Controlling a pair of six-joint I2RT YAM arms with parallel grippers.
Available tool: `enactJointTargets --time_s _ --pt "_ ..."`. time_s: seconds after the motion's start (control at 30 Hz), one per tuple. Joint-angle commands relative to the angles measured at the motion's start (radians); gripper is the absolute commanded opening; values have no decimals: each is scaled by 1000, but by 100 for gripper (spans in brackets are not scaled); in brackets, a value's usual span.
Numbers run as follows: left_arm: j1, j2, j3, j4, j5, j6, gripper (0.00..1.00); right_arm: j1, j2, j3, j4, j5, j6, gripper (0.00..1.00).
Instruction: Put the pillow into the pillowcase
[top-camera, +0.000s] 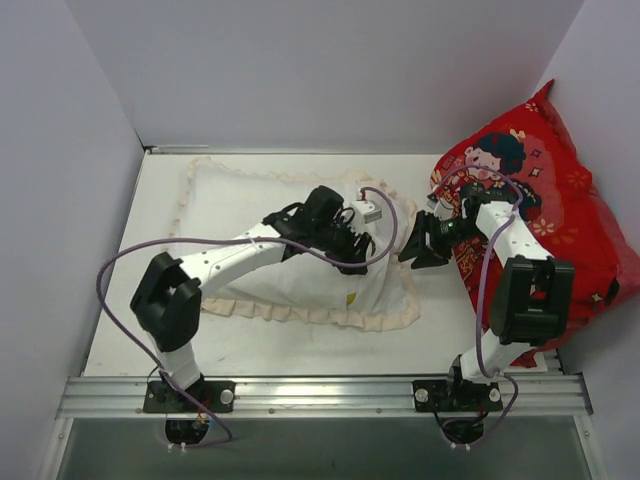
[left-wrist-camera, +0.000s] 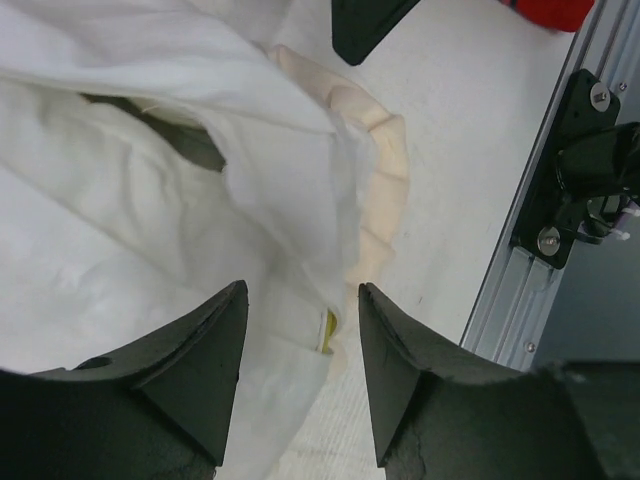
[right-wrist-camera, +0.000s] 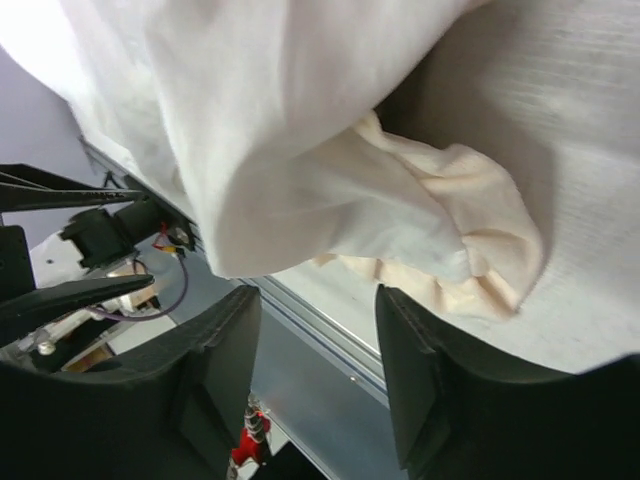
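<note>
The pillowcase (top-camera: 225, 195), pale with a cream frill, lies flat across the table. The white pillow (top-camera: 335, 285) bulges at its right end, and a bit of its yellow strip (top-camera: 351, 298) shows there. My left gripper (top-camera: 363, 250) is open just above that right end. In the left wrist view (left-wrist-camera: 302, 290) its jaws stand apart over the pillow (left-wrist-camera: 120, 260), the yellow strip (left-wrist-camera: 328, 332) and the frill (left-wrist-camera: 385, 190), holding nothing. A dark grey fold (left-wrist-camera: 190, 140) shows under the case's top layer. My right gripper (top-camera: 412, 255) is open beside the right frill. It (right-wrist-camera: 318, 300) is empty below the frill (right-wrist-camera: 470, 270).
A large red cartoon cushion (top-camera: 560, 200) leans against the right wall behind my right arm. The metal rail (top-camera: 320, 395) runs along the table's near edge and shows in the left wrist view (left-wrist-camera: 520, 260). White walls close the back and sides.
</note>
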Motion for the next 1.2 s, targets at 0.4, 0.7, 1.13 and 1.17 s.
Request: enactJointTargets --time_s 0.4,0.7,1.13,1.17 --pt "29 227 221 2 90 4 6 14 134 9 -64 251 -21 55" --pt "123 -55 -82 125 253 -93 0 36 232 30 -52 292 16 56" --pt "152 -166 -315 -44 22 -142 0 126 333 -13 0 309 -22 8" --pt "151 -157 -300 -47 9 -136 0 123 333 -16 0 302 -33 0"
